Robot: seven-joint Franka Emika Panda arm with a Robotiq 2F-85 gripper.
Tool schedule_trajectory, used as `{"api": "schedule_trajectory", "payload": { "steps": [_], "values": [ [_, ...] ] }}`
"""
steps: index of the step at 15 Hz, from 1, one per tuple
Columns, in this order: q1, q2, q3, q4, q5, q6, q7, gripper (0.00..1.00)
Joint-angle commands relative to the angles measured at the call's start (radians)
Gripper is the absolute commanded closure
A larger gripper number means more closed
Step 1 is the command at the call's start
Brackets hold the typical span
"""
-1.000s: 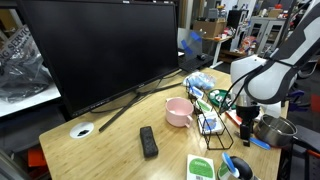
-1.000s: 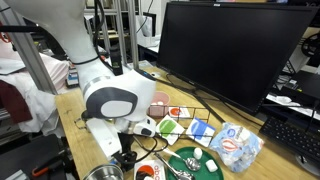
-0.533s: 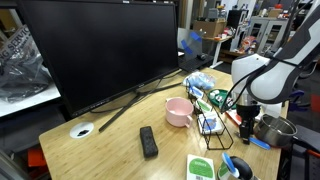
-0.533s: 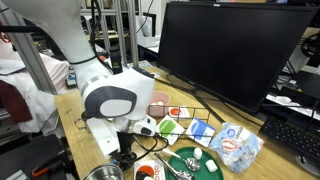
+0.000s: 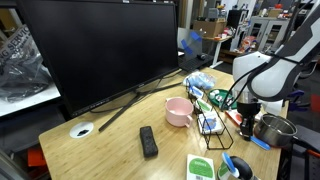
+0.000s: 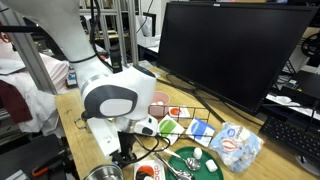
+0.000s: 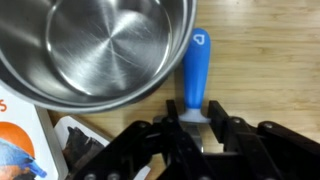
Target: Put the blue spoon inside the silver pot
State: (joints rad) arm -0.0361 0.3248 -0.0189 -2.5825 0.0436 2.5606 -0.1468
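Note:
In the wrist view the blue spoon (image 7: 195,65) lies flat on the wooden table just to the right of the silver pot (image 7: 95,50), which looks empty and shiny inside. My gripper (image 7: 193,114) is down at the table, its two black fingers (image 7: 172,110) shut on the spoon's near end. In an exterior view the gripper (image 5: 247,128) stands low beside the silver pot (image 5: 272,128), and a bit of the blue spoon (image 5: 259,143) shows on the table. In an exterior view the arm hides the spoon, with the silver pot (image 6: 103,172) at the table's near edge.
A pink cup (image 5: 178,111), a black remote (image 5: 148,141), a small wire rack (image 5: 211,123) and a blue-and-black object (image 5: 238,168) lie on the table. A large monitor (image 5: 100,50) fills the back. A dark green dish (image 6: 190,162) and picture cards (image 6: 185,126) sit near the arm.
The jaws have gone from open to shut on the blue spoon's end. The arm has hardly moved, and the spoon still lies beside the pot.

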Motion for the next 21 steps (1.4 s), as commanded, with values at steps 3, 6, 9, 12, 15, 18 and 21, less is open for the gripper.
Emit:
{"api": "schedule_trajectory", "payload": {
  "steps": [3, 6, 9, 12, 15, 18, 21],
  "values": [
    [-0.044, -0.017, 0.061, -0.020, 0.072, 0.001, -0.091, 0.88],
    [-0.041, -0.050, 0.076, -0.030, 0.092, -0.058, -0.115, 0.88],
    [-0.028, -0.072, 0.070, -0.023, 0.067, -0.145, -0.095, 0.88],
    [-0.022, -0.107, 0.054, -0.021, 0.054, -0.222, -0.083, 0.88],
    [-0.006, -0.138, 0.035, -0.013, -0.006, -0.327, -0.055, 0.88],
    [0.003, -0.174, 0.042, -0.011, -0.049, -0.444, -0.069, 0.88],
    [0.019, -0.203, 0.054, -0.004, -0.068, -0.535, -0.098, 0.88]
  ]
}}
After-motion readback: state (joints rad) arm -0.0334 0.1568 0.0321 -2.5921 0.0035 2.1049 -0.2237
